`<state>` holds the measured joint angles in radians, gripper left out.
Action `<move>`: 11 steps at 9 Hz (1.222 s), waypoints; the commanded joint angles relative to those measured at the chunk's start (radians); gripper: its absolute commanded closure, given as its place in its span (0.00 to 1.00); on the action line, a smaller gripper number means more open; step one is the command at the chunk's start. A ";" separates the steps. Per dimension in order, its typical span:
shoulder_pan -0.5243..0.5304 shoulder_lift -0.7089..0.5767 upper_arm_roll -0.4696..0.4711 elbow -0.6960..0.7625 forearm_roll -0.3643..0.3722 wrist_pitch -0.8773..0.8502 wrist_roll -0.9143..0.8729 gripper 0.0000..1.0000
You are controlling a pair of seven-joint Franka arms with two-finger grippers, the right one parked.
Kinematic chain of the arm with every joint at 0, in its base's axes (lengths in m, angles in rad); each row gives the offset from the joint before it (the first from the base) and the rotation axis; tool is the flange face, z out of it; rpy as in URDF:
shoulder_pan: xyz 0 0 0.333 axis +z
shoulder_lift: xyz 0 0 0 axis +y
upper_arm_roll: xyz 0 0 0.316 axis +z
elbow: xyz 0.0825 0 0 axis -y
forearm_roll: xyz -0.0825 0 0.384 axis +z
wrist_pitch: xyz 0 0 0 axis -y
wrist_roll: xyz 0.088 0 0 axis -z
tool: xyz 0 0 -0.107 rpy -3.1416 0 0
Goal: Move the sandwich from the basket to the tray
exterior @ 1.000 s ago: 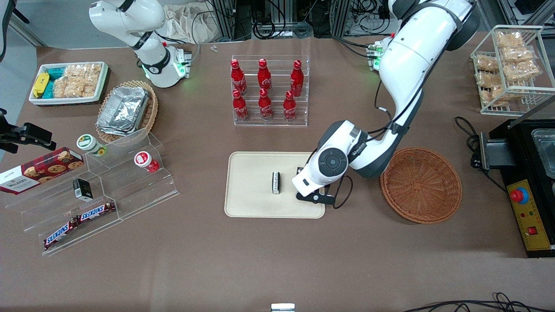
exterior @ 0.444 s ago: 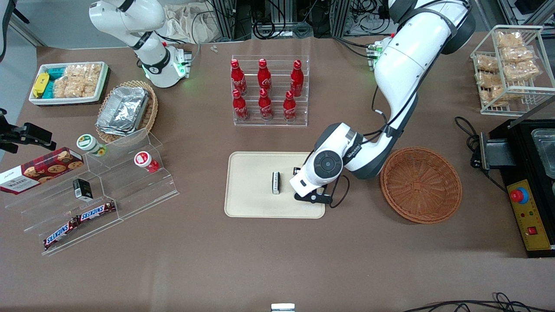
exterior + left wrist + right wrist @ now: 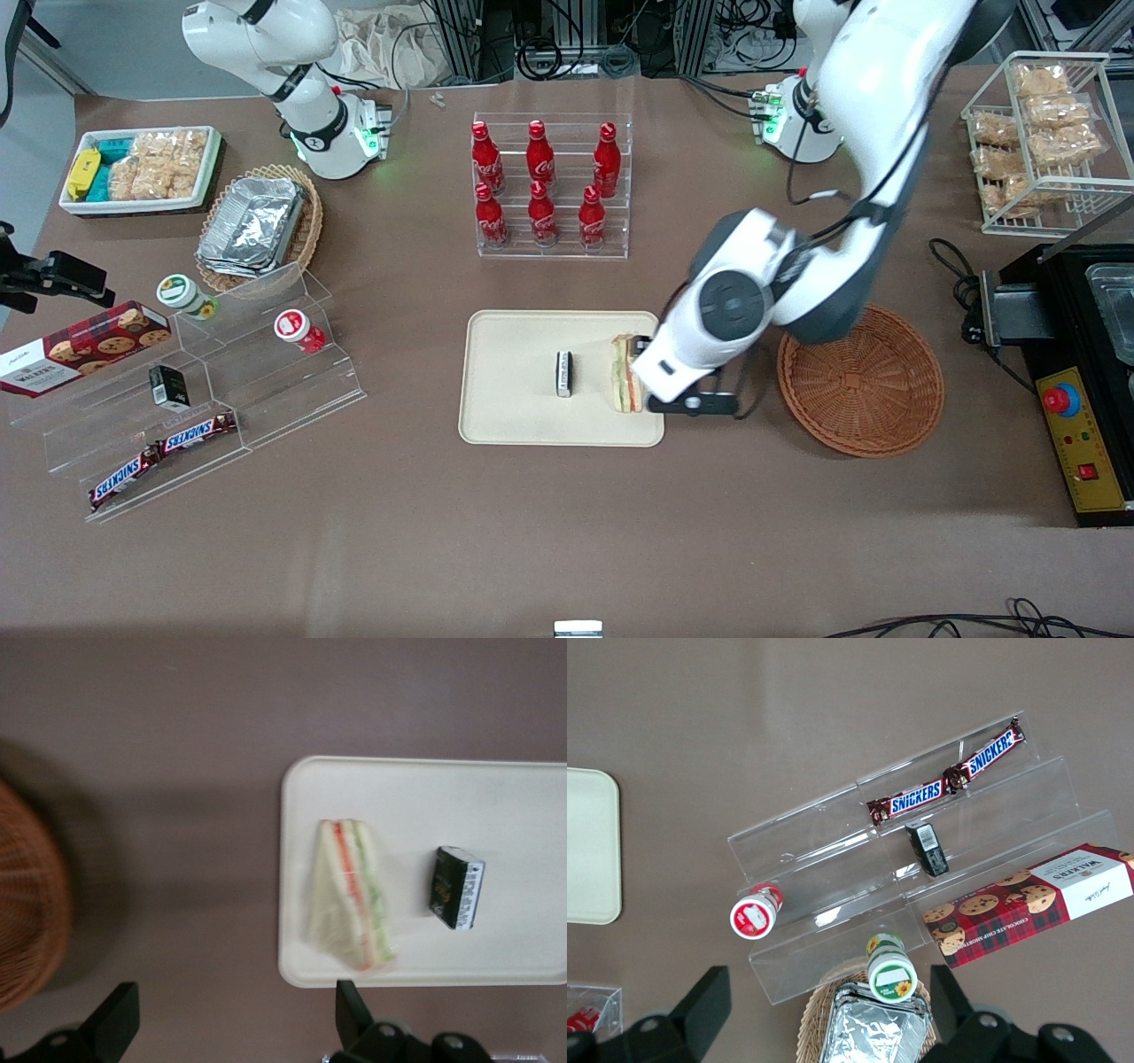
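Note:
The sandwich (image 3: 626,372) (image 3: 350,895) lies on the cream tray (image 3: 514,354) (image 3: 496,797), near the tray's edge closest to the basket. A small black-and-white block (image 3: 563,373) (image 3: 456,888) sits beside it on the tray. The round reddish-brown wicker basket (image 3: 859,377) (image 3: 27,895) holds nothing. My left gripper (image 3: 678,368) (image 3: 232,1014) hangs above the table over the strip between tray and basket, just off the sandwich. It is open, with its dark fingers (image 3: 350,1010) spread wide and only bare table between them.
A clear rack of red cola bottles (image 3: 549,190) stands farther from the front camera than the tray. Toward the parked arm's end sit a clear stepped shelf (image 3: 204,372) with snacks and an oval basket of foil containers (image 3: 257,226). A wire rack of pastries (image 3: 1045,133) and a black machine (image 3: 1085,372) stand toward the working arm's end.
The gripper was low over the tray, hiding the sandwich. It has let go, risen and shifted toward the basket, leaving the sandwich lying on the tray.

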<state>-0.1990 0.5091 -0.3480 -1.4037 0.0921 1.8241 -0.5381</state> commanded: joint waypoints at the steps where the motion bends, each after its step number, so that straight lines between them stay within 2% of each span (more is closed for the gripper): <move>1: 0.096 -0.130 -0.003 -0.038 -0.014 -0.102 0.131 0.01; 2: 0.160 -0.177 -0.003 -0.038 -0.050 -0.156 0.212 0.01; 4: 0.327 -0.265 -0.002 -0.037 -0.170 -0.253 0.387 0.01; 6: 0.412 -0.323 0.000 -0.037 -0.176 -0.279 0.414 0.00; 9: 0.464 -0.360 0.012 -0.034 -0.118 -0.279 0.405 0.00; 10: 0.466 -0.374 0.023 -0.035 -0.120 -0.289 0.397 0.00; 11: 0.426 -0.380 0.076 -0.035 -0.123 -0.310 0.399 0.00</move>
<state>0.2504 0.1682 -0.3100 -1.4092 -0.0394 1.5357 -0.1326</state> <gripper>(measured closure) 0.000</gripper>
